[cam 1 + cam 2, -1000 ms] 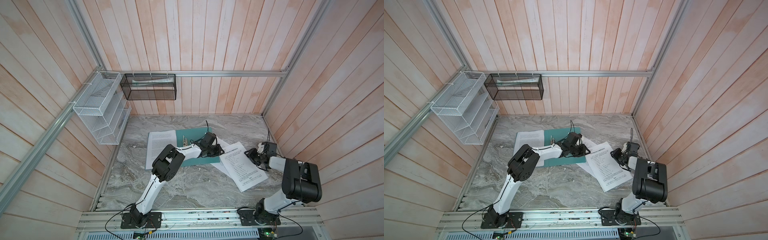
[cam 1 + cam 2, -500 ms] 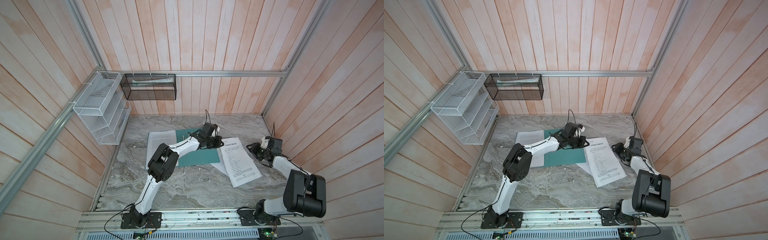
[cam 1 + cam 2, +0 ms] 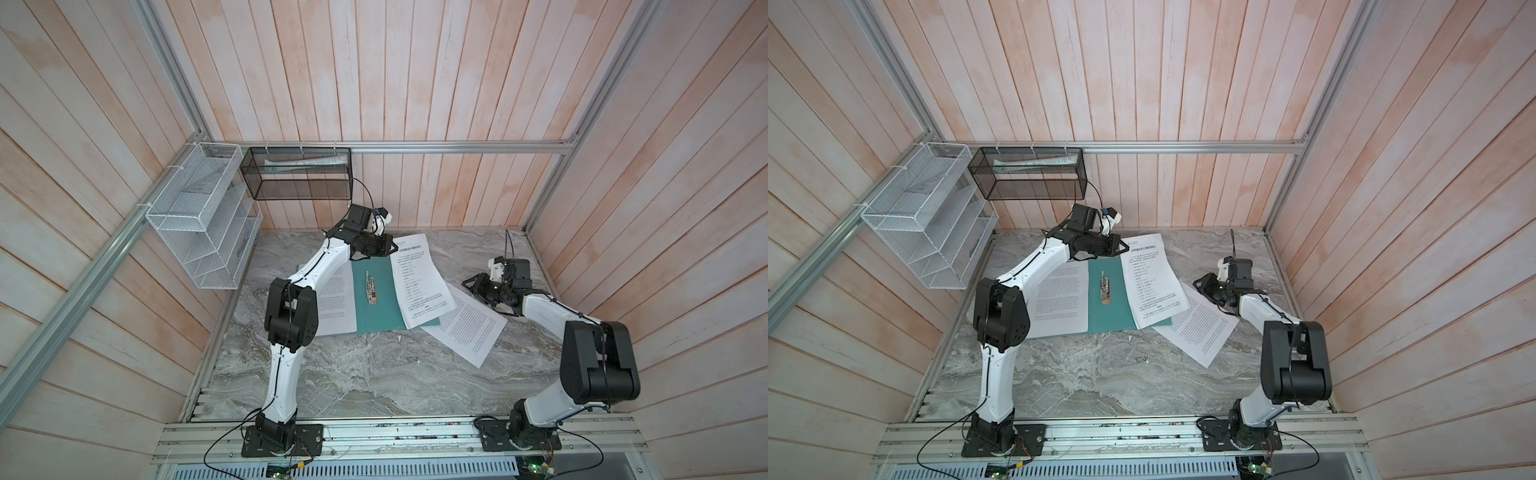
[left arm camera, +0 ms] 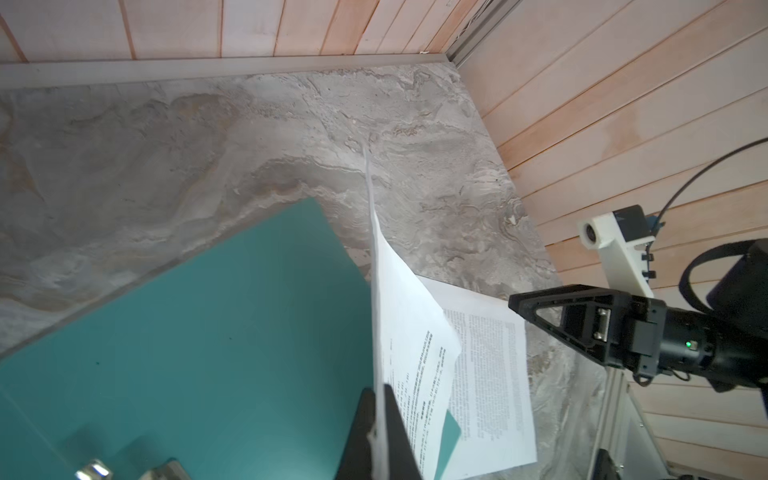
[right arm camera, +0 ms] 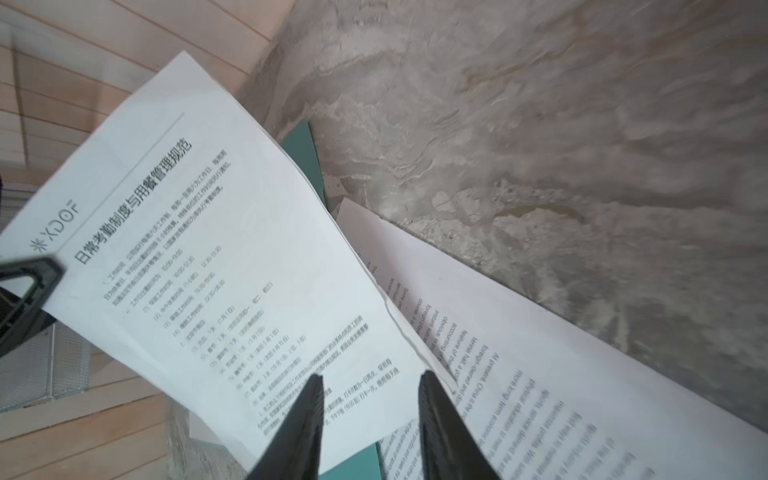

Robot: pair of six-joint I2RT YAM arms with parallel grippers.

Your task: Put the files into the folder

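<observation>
At the far edge of the open folder [image 3: 380,316], the left end effector [image 3: 390,246] is pressed together on the far left corner of the headed sheet [image 3: 419,282], pinching it. The left wrist view shows the paper edge-on between the fingers [image 4: 361,428], lifted off the tabletop [image 3: 374,374].

From that pinch the sheet runs toward the near side. Its long axis lies far to near, with the near end swung a little right. It covers the right part of the folder, but its near right corner hangs past the folder's right edge and overlaps the second sheet [image 3: 465,328]. The coming move probably turns on drawing the sheet left and squaring it to the folder.

The right end effector [image 3: 478,289] is spread and empty, just right of the headed sheet's right edge and over the second sheet. That sheet lies askew on bare tabletop, so the right arm is the nearer one for it.

A third sheet [image 3: 334,307] lies flat just left of the clip [image 3: 370,289]. I cannot tell whether a folder flap is under it.

The far wall is close behind the left end effector and the right wall is close to the right arm. Open room lies toward the near side.
</observation>
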